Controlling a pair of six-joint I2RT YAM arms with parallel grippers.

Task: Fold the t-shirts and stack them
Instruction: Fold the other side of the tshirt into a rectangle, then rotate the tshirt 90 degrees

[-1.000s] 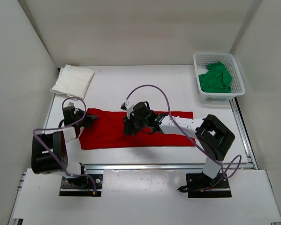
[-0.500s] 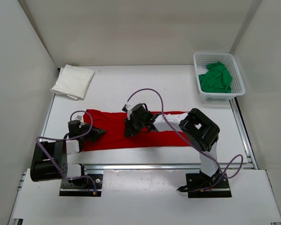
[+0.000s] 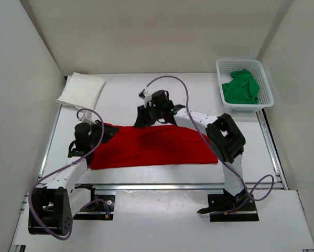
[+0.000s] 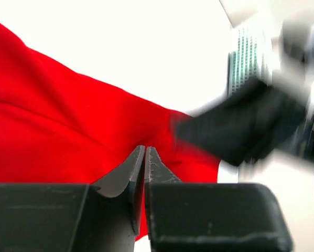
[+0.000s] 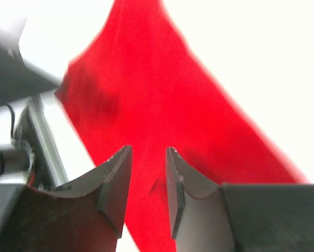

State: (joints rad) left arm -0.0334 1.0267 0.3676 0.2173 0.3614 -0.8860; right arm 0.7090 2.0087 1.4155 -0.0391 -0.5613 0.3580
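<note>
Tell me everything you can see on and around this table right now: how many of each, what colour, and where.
white t-shirt: one, white, folded at the back left corner.
red t-shirt: one, bright red, spread flat mid-table.
green t-shirt: one, green, bunched inside the basket.
basket: one, white lattice, back right corner.
table: one, white.
cables: two, purple, one looping off each arm.
left gripper: one, black, jaws nearly together, at the red t-shirt's left end.
right gripper: one, black, jaws open, by the red t-shirt's far edge.

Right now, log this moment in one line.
red t-shirt: flat mid-table | left pincer: shut, at its left edge | right pincer: open, over its far edge
</note>
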